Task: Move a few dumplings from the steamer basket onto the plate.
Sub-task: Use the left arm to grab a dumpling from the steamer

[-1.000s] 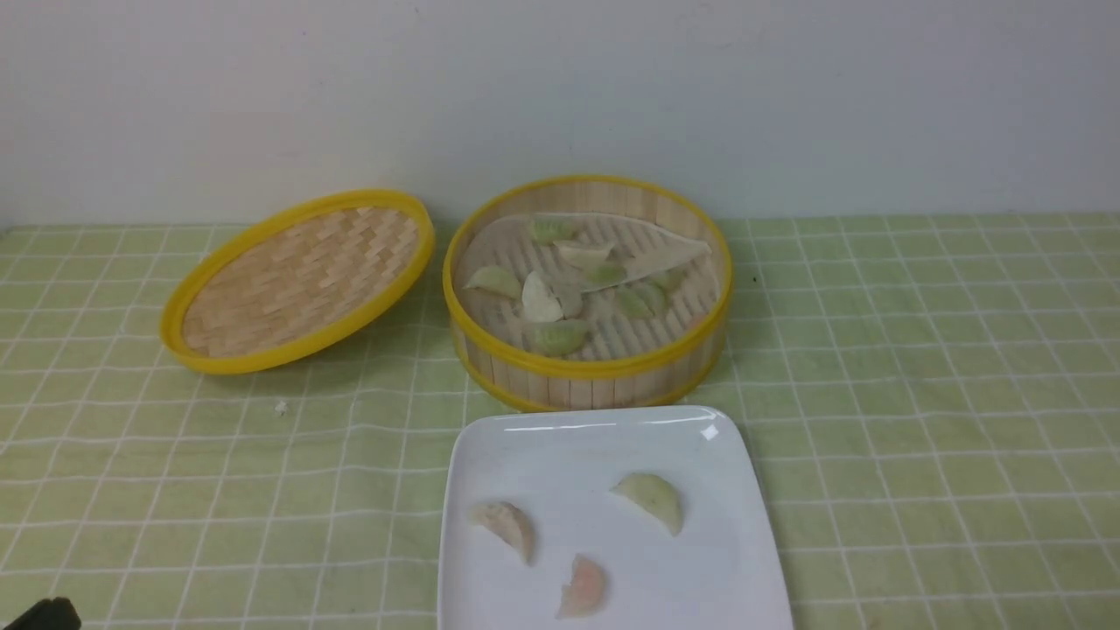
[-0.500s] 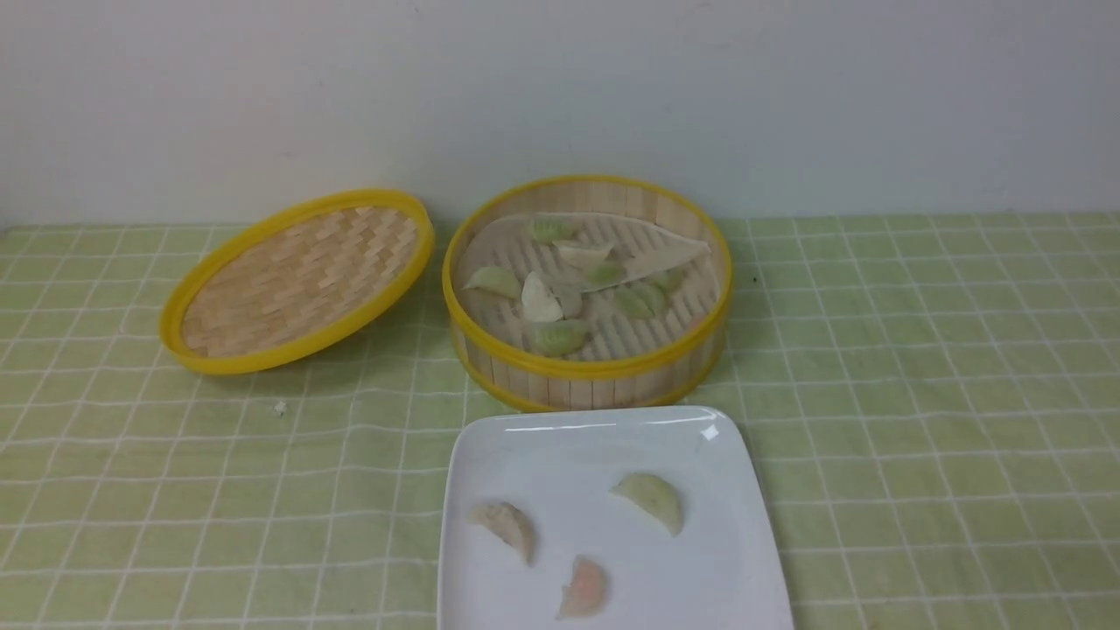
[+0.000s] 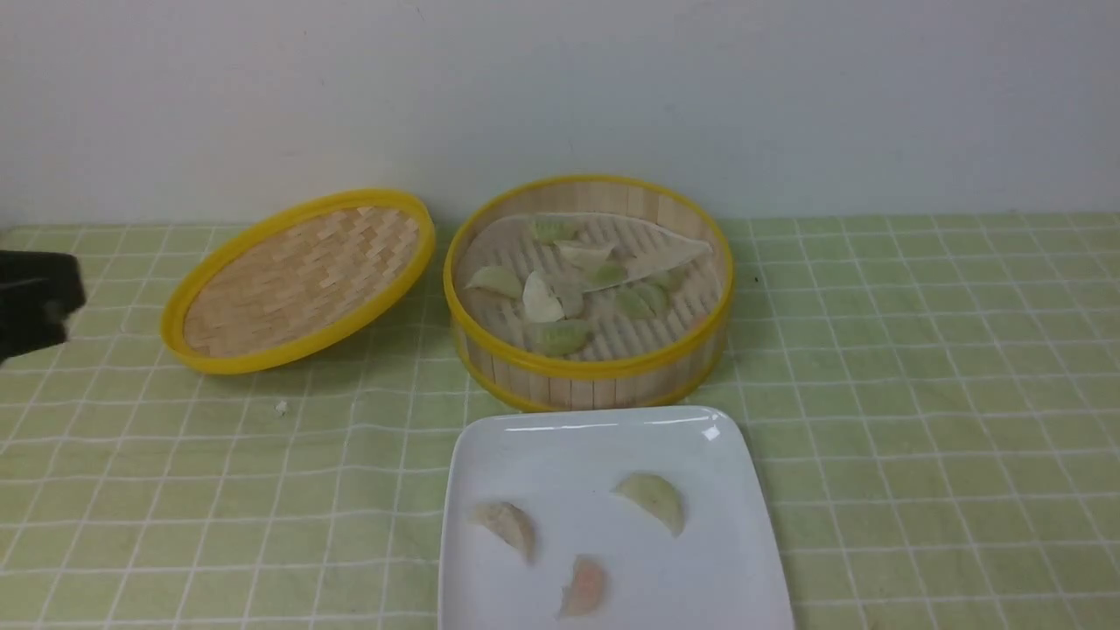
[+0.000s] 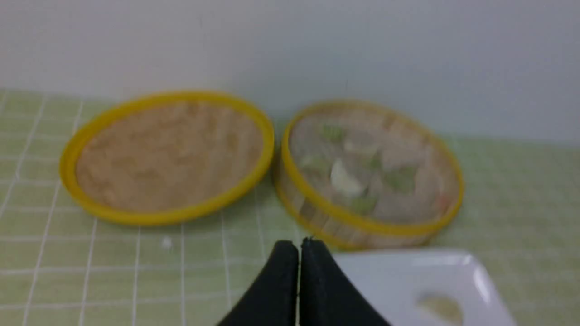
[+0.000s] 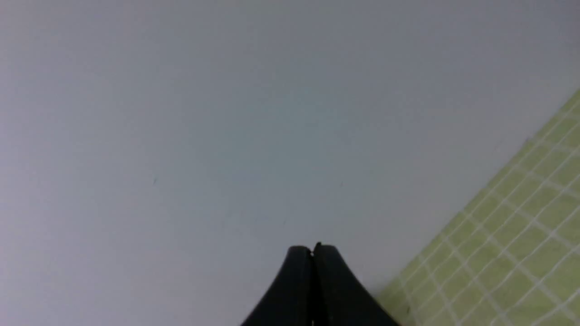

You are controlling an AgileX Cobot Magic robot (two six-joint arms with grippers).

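Green checked tablecloth under a pale wall. Plate front centre, just in front of the steamer basket. Woven lid tilted, just left of the basket. Liner sheet lies on the basket floor. Left gripper pinched together, empty, out left of the lid. Right gripper pinched together too, empty, facing the wall. Several dumplings in the basket, three more on the plate.

Glossy plate, slatted-bamboo steamer basket
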